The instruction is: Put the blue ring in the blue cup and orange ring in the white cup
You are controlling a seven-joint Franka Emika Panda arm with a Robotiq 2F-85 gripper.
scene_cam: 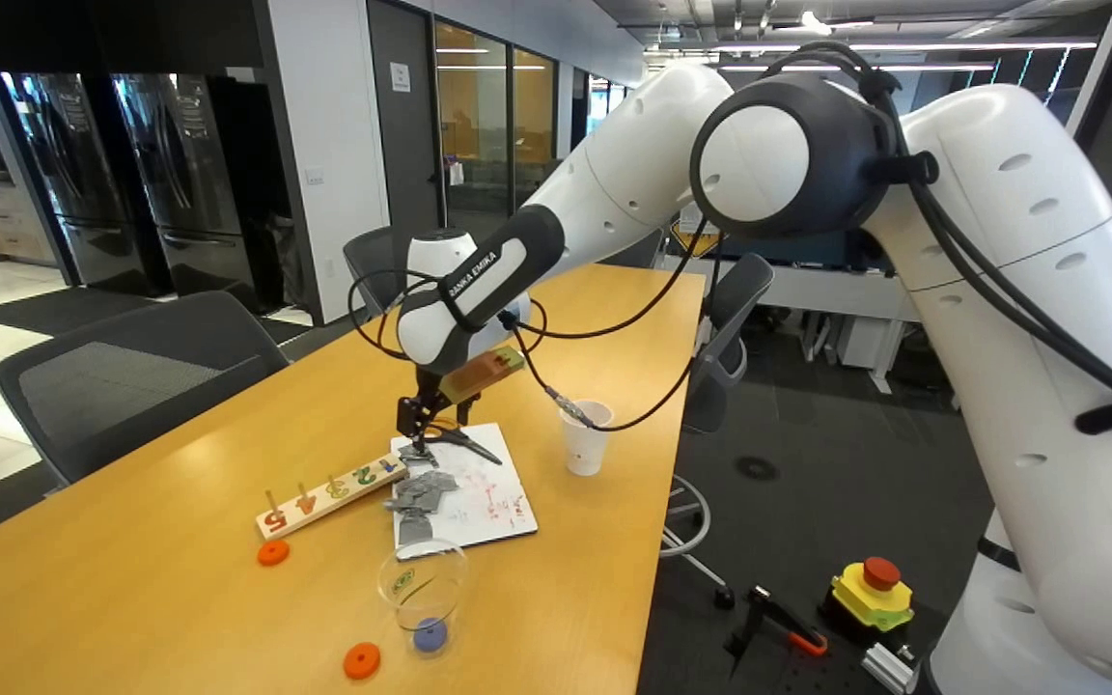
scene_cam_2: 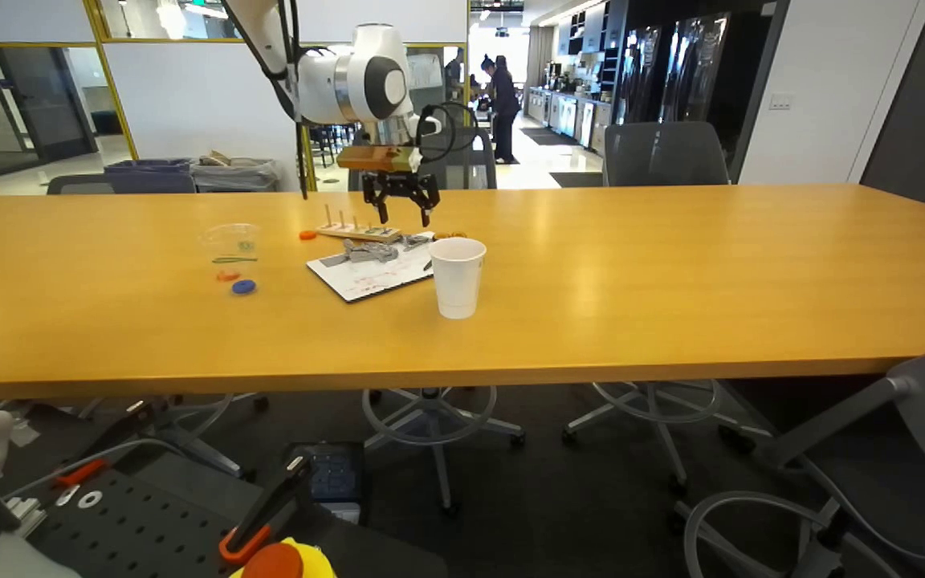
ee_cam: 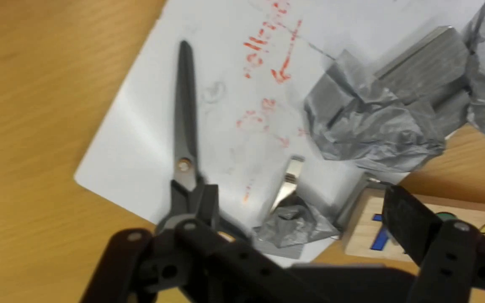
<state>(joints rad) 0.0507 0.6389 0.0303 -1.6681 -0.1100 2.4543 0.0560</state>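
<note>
The blue ring (scene_cam: pixel 430 634) shows at the base of the see-through blue cup (scene_cam: pixel 403 580); whether it lies inside or against the wall I cannot tell. One orange ring (scene_cam: pixel 361 661) lies beside this cup, and another orange ring (scene_cam: pixel 272 552) sits at the near end of the number board. Across the table the white cup (scene_cam_2: pixel 457 281) stands upright, its inside hidden. My gripper (ee_cam: pixel 301 201) hangs over the whiteboard with its jaws wide apart and nothing between them. In both exterior views the gripper (scene_cam_2: pixel 404 220) is well away from the cups and rings.
Below the gripper are black scissors (ee_cam: pixel 183 126) and crumpled grey tape (ee_cam: pixel 377 122) on the whiteboard (scene_cam: pixel 488 492). A wooden number board with upright pegs (scene_cam: pixel 334 492) adjoins the whiteboard. A cable (scene_cam: pixel 648 410) from the arm hangs across the view of the white cup.
</note>
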